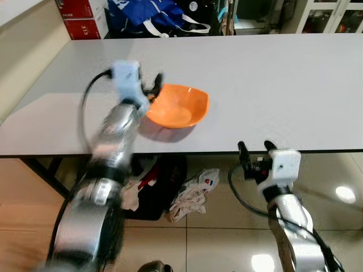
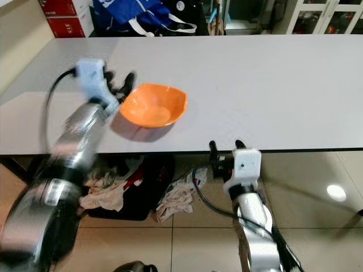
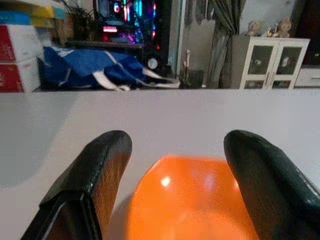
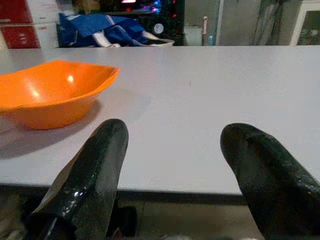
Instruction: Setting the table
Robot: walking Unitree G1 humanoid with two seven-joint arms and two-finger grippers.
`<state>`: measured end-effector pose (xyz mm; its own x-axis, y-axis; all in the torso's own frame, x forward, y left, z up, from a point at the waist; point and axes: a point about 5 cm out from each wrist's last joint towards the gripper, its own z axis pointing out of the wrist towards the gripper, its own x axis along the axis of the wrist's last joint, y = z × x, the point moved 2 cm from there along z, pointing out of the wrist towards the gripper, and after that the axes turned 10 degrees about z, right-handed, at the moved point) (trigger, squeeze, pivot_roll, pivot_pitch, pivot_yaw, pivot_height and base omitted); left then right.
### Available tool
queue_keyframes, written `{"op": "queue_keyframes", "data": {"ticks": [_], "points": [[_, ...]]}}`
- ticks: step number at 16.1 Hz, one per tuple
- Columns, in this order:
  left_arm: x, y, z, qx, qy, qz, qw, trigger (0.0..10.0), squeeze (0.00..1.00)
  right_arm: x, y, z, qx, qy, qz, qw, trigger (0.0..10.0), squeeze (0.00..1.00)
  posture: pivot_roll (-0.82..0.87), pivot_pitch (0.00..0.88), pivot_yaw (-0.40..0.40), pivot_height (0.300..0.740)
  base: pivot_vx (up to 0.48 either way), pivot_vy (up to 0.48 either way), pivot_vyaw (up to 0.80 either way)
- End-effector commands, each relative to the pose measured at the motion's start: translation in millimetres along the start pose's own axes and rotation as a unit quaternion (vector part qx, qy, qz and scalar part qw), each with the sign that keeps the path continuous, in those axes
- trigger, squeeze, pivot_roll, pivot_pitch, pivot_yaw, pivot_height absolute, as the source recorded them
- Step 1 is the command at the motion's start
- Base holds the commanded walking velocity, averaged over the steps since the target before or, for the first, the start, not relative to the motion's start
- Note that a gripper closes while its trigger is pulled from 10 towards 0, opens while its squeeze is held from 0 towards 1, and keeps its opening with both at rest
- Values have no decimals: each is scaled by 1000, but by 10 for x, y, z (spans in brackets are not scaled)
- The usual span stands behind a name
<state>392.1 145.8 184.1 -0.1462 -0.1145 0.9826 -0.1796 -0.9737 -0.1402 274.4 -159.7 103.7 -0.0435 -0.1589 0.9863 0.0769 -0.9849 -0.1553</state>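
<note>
An orange bowl point(image 1: 178, 106) sits on the grey table point(image 1: 272, 85), left of centre and near the front edge. My left gripper point(image 1: 153, 86) is at the bowl's left rim, open. In the left wrist view its fingers point(image 3: 100, 165) spread wide with the bowl point(image 3: 190, 200) between and beyond them. The left arm is blurred. My right gripper point(image 1: 255, 146) hangs open just in front of the table's front edge at about tabletop height, to the right of the bowl. The right wrist view looks across the tabletop with the bowl point(image 4: 55, 92) off to one side.
A blue bag point(image 1: 153, 14) and red boxes point(image 1: 79, 17) stand beyond the table's far edge. Crumpled clothes point(image 1: 193, 198) and a dark bag point(image 1: 161, 192) lie on the tiled floor under the table. The table's right half is bare.
</note>
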Motion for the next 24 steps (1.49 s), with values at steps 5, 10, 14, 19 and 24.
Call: {"op": "queue_keyframes", "data": {"ticks": [5,10,14,19,24], "points": [[-390,112,-549,-17,-29,56,998,10000,0,-33,76,94,-28,-1,30,999,10000,0,7,0,37,740,0,0,0],[-616,291,-947,-81,-22,130,988,10000,0,-146,108,-38,-26,-16,21,999,10000,0,-12,0,30,740,0,0,0],[-646,289,-913,-30,-61,47,997,10000,0,-164,119,-52,-28,-17,26,999,10000,0,-13,0,29,740,0,0,0],[-591,349,-760,-21,-60,40,997,10000,0,-166,122,-13,-26,-16,34,999,10000,0,-13,0,28,740,0,167,0],[-583,371,-717,-18,-74,28,997,10000,0,-181,101,-38,-24,-17,36,999,10000,0,-18,0,36,740,0,475,0]]}}
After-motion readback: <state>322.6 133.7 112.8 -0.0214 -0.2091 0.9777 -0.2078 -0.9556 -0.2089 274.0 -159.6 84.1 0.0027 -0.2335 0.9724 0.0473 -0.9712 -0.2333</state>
